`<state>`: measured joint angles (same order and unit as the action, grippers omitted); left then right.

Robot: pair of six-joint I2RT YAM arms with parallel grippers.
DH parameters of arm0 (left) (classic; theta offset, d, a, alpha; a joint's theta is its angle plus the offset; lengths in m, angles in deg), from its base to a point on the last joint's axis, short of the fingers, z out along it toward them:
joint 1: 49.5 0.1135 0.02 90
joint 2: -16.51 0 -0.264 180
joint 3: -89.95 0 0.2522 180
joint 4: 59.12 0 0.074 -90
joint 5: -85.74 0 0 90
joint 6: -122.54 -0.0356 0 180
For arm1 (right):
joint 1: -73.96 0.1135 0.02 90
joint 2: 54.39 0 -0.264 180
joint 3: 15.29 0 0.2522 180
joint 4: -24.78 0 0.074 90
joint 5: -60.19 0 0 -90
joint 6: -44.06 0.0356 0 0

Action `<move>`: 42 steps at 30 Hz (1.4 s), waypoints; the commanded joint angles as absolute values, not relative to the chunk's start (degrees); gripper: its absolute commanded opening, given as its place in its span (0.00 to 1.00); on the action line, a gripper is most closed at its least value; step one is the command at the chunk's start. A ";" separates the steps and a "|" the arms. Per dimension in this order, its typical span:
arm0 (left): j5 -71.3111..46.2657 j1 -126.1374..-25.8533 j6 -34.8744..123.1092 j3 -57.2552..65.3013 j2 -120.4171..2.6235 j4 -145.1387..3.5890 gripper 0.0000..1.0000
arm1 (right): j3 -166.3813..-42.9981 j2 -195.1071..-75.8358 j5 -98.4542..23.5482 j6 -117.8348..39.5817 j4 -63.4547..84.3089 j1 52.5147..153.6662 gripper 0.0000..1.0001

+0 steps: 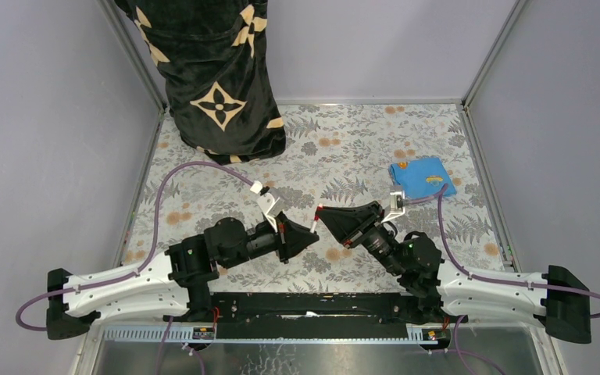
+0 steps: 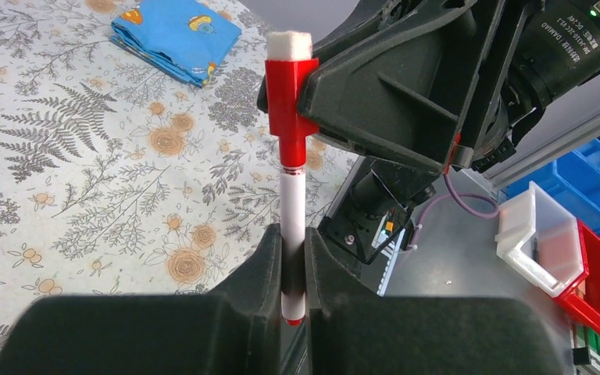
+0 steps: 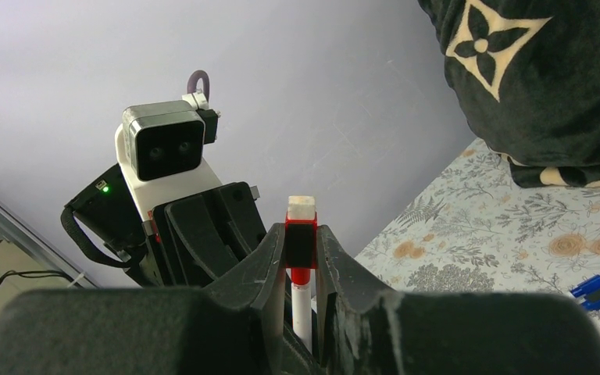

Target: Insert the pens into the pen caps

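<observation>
A white-barrelled pen (image 2: 292, 203) with a red end is held at a slant between my two grippers. My left gripper (image 2: 292, 238) is shut on its lower barrel. The pen's upper end sits inside a red pen cap (image 2: 287, 94) topped by a white pad. My right gripper (image 3: 301, 234) is shut on that cap (image 3: 301, 241), with the pen (image 3: 301, 308) running down between its fingers. From above, the left gripper (image 1: 303, 234) and right gripper (image 1: 330, 217) meet tip to tip over the table's middle, the red cap (image 1: 319, 209) between them. Two blue-capped pens (image 3: 598, 287) lie on the table.
A folded blue cloth (image 1: 422, 177) lies at the far right of the floral table (image 1: 344, 141). A black patterned blanket sits at the far left edge. Red, white and blue bins (image 2: 570, 250) sit off the table's near side.
</observation>
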<state>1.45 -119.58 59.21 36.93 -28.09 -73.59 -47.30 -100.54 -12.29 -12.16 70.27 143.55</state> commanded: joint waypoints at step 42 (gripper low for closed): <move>5.50 -119.63 57.95 35.39 -23.61 -72.18 0.00 | -56.07 -100.59 -23.81 -17.08 60.03 143.83 0.56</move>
